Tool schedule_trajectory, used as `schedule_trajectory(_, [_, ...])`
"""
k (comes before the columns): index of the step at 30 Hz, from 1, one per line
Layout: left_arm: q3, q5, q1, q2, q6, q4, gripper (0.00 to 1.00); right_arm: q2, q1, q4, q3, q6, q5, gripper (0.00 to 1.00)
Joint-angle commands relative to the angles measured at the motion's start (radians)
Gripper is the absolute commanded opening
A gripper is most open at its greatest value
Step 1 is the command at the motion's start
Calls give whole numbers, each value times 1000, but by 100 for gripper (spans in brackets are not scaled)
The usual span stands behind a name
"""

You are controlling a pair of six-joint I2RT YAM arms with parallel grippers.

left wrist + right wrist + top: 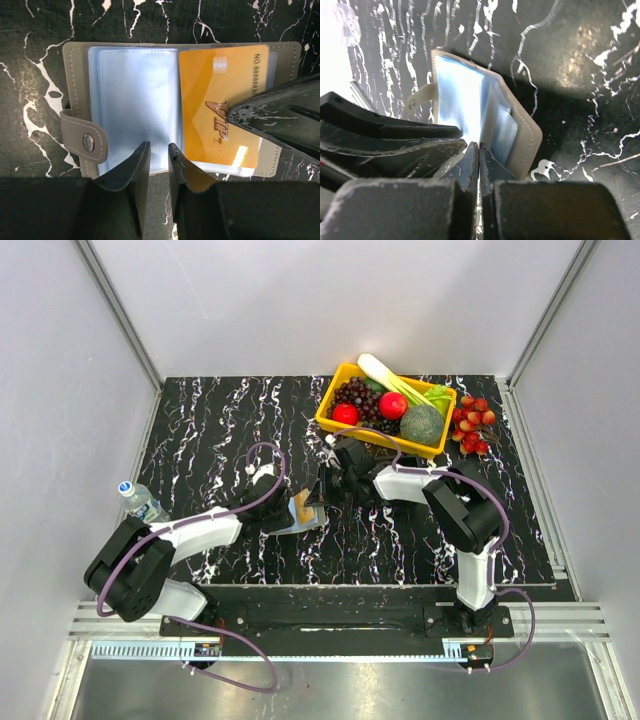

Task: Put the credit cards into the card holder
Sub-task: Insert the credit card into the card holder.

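The card holder (pixel 75 65) is a grey stitched case with a snap tab, lying open on the black marbled table with clear plastic sleeves showing. An orange VIP card (pixel 210 80) lies over its right half. My right gripper (pixel 478 145) is shut, and the card seems to sit edge-on between its fingers (pixel 280 115), which reach in from the right. My left gripper (pixel 159 146) is slightly open at the holder's near edge, with nothing between its jaws. From above, the holder (pixel 310 523), left gripper (pixel 290 515) and right gripper (pixel 322 490) meet mid-table. No other cards are in view.
A yellow basket (pixel 327 410) of fruit and vegetables stands at the back, just behind the right arm. A cluster of red fruit (pixel 472 425) lies to its right. A water bottle (pixel 140 502) lies at the left table edge.
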Motion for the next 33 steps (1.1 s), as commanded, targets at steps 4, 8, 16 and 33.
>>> schedule_trajectory(4, [-24, -102, 4, -56, -22, -98, 27, 29, 7, 103, -45, 65, -37, 0])
schedule_trajectory(8, [-27, -132, 5, -65, -22, -124, 31, 43, 5, 115, -51, 79, -46, 0])
schedule_trajectory(16, [-41, -168, 13, -65, -54, -163, 44, 42, 4, 84, -57, 90, -17, 0])
schedule_trajectory(33, [-78, -122, 22, -50, -62, -112, 41, 109, -2, 118, -42, 150, -92, 0])
